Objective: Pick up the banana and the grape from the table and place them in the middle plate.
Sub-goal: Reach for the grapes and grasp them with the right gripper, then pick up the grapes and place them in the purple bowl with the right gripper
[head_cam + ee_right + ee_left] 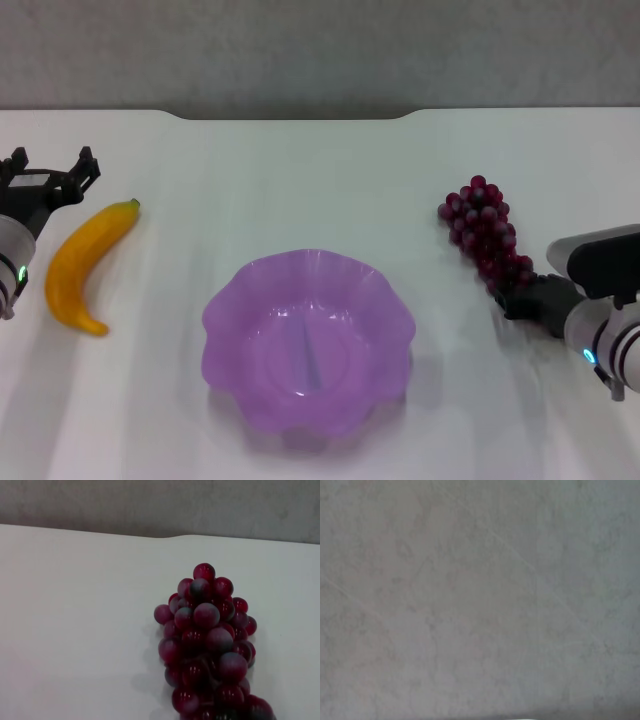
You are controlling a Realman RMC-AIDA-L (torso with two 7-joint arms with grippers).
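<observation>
We judged the grapes (pixel 483 232) at right knobbly and loose, best pinched at their near end, where our right gripper (pixel 527 296) sat, its jaws closing.

Head overhead — wrists close (grape (pixel 484 238) shared)

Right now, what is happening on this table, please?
A two-armed robot is clearing fruit into the empty middle plate. The right tool is at the near end of the grape, which lies on the table right of the plate. The left tool hovers beside the banana, which lies left of the plate.
</observation>
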